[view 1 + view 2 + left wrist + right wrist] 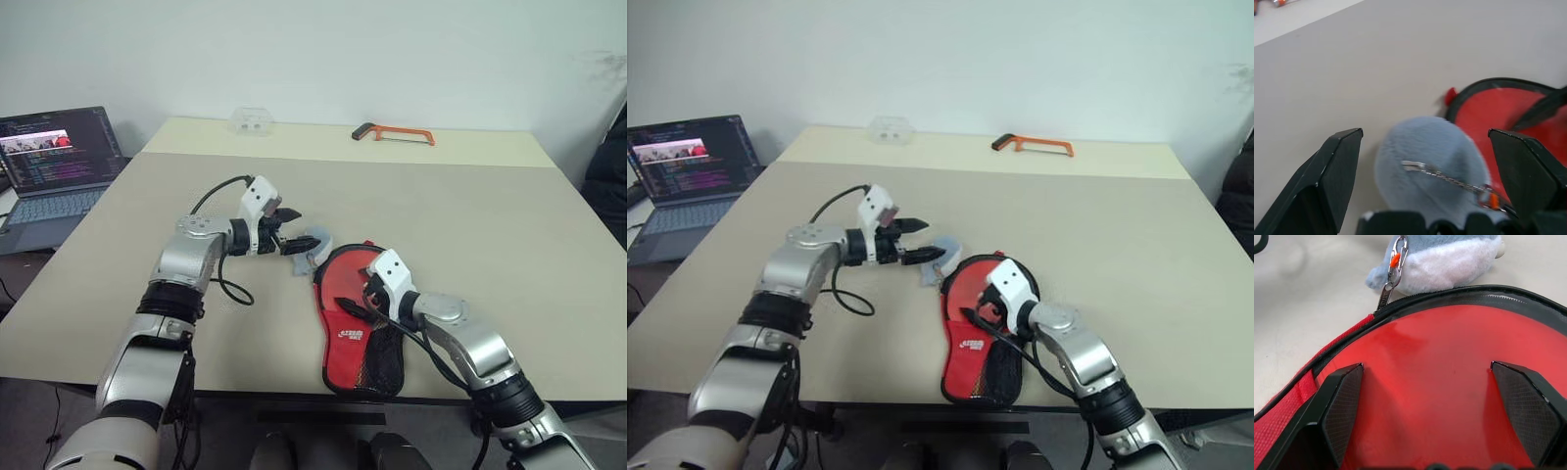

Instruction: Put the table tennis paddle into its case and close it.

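Observation:
The case (359,338) lies near the table's front edge, red side with white logo and black mesh pocket up. Its black zip rim (1484,296) gapes at the round far end. A smooth red face (1425,396), apparently the table tennis paddle's rubber, shows inside; the handle is hidden. A blue-grey plush charm (1430,161) hangs by a metal clip (1396,262) from the zip pull, lying just beyond the case. My left gripper (297,233) is open, its fingers on either side of the plush. My right gripper (1425,367) is open just over the red face.
An orange-framed hacksaw (394,133) lies at the far edge of the table. A small clear plastic box (252,119) sits at the back left. An open laptop (59,162) stands off the table's left side. The table's front edge (294,392) runs just under the case.

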Robot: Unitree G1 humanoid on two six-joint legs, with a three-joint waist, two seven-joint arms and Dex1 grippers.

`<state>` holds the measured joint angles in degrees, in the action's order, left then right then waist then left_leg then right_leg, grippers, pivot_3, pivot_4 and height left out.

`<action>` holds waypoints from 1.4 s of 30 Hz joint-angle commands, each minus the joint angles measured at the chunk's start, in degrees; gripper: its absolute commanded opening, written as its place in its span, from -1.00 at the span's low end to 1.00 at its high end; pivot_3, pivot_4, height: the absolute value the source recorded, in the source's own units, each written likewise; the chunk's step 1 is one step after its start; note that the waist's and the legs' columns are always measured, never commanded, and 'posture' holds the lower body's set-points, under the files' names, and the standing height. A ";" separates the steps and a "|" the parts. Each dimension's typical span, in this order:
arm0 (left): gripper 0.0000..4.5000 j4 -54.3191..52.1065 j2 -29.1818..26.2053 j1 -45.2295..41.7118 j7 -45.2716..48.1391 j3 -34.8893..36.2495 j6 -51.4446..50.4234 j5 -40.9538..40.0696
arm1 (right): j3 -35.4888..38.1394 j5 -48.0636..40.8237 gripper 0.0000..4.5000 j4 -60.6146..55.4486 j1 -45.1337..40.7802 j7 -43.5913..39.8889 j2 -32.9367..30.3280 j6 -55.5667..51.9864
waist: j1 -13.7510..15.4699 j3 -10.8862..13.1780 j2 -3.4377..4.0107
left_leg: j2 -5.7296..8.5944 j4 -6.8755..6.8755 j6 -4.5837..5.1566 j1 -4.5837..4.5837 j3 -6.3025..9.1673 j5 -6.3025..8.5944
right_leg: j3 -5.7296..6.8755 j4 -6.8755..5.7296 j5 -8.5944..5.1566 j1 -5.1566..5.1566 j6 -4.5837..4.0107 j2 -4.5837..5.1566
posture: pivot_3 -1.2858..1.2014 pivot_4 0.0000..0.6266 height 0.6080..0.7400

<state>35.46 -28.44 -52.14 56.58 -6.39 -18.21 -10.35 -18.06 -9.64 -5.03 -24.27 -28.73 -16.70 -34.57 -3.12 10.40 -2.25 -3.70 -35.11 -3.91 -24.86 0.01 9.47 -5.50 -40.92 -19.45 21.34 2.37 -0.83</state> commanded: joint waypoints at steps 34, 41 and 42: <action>-0.48 18.49 12.93 -8.91 -23.20 1.52 -2.37 8.50 | -0.88 5.65 1.00 7.79 -2.45 2.28 2.91 -11.72 | -0.11 -0.64 -0.06 | 0.02 -0.01 0.02 0.24 0.03 -0.04 | -0.01 0.01 -0.09 -0.25 0.32 0.00 | 0.03 -0.52 1.00; -0.74 29.74 14.78 -16.05 -31.05 -1.76 10.95 14.86 | -3.86 6.23 1.00 7.02 -1.71 -0.07 0.94 -12.32 | -0.13 -0.65 -0.07 | 0.08 -0.01 0.23 0.33 0.02 -0.20 | -0.10 0.10 0.14 -0.32 0.46 0.01 | 0.03 -0.52 1.00; -0.74 31.23 15.42 -16.94 -32.40 -2.64 12.93 16.28 | -4.20 6.19 1.00 6.89 -1.81 -0.38 0.88 -12.43 | -0.13 -0.64 -0.07 | 0.09 -0.01 0.24 0.33 0.02 -0.20 | -0.11 0.12 0.15 -0.30 0.47 0.01 | 0.03 -0.52 1.00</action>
<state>66.07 -13.14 -65.76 27.62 -8.32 -9.83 3.62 -19.08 -5.24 -1.89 -28.71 -28.35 -14.37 -42.61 -3.25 9.76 -2.32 -3.61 -35.11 -3.67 -24.54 0.01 9.27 -5.62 -40.77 -19.30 21.05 2.84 -0.83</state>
